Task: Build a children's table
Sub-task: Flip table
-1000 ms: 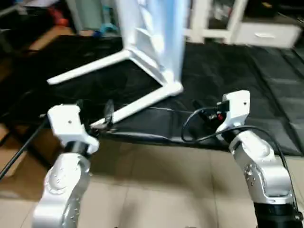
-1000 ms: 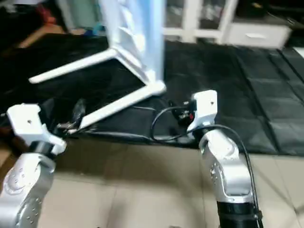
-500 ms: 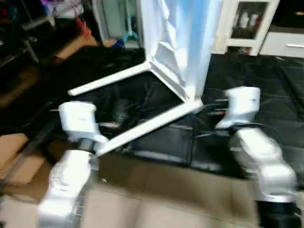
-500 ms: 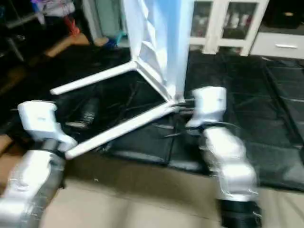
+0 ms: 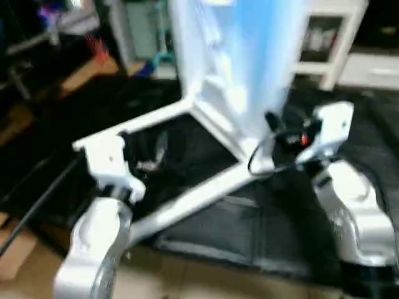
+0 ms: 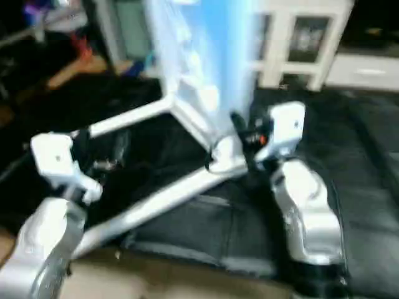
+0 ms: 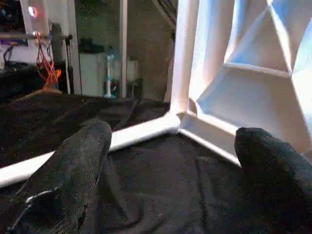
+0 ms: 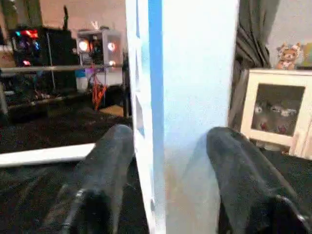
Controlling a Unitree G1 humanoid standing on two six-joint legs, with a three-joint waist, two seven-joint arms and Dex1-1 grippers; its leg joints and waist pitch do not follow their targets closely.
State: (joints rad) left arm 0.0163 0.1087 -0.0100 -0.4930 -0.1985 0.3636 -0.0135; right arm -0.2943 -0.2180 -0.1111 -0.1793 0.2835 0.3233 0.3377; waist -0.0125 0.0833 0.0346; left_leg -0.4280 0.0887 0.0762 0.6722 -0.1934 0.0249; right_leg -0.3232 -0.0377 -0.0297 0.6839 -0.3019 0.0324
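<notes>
My left gripper (image 7: 170, 161) is hanging with its fingers (image 7: 73, 170) spread wide, gripping nothing, over the black mat (image 7: 146, 195). Just ahead of it, one white leg (image 5: 134, 128) is lying level and meeting the corner of the tabletop (image 8: 190, 97), which is standing on edge. My right gripper (image 8: 168, 170) is pointing at that edge, though I cannot tell whether its fingers are around it or pinching it. Behind the tabletop, a white cabinet (image 8: 273, 112) is standing.

Head pair looking down, wrist views close, all sharing the tabletop (image 5: 237, 68)
</notes>
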